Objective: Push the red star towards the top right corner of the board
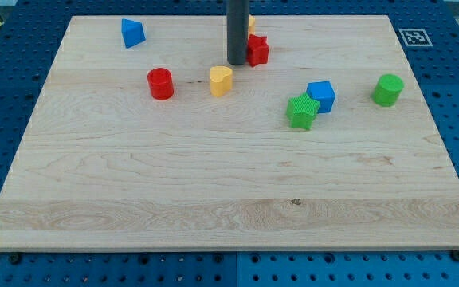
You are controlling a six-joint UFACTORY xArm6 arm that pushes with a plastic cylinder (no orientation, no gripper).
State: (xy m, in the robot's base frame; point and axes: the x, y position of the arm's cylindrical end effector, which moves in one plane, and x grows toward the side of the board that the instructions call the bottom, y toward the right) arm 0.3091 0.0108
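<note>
The red star [258,50] lies near the board's top edge, a little right of centre. My tip [237,62] is at the end of the dark rod, right against the star's left side. A yellow block [251,22] peeks out behind the rod just above the star; its shape is mostly hidden.
A yellow heart [221,80] lies below-left of my tip. A red cylinder [160,84] is further left and a blue triangular block [132,33] at top left. A green star [302,111] touches a blue cube [321,96]. A green cylinder [387,90] is at right.
</note>
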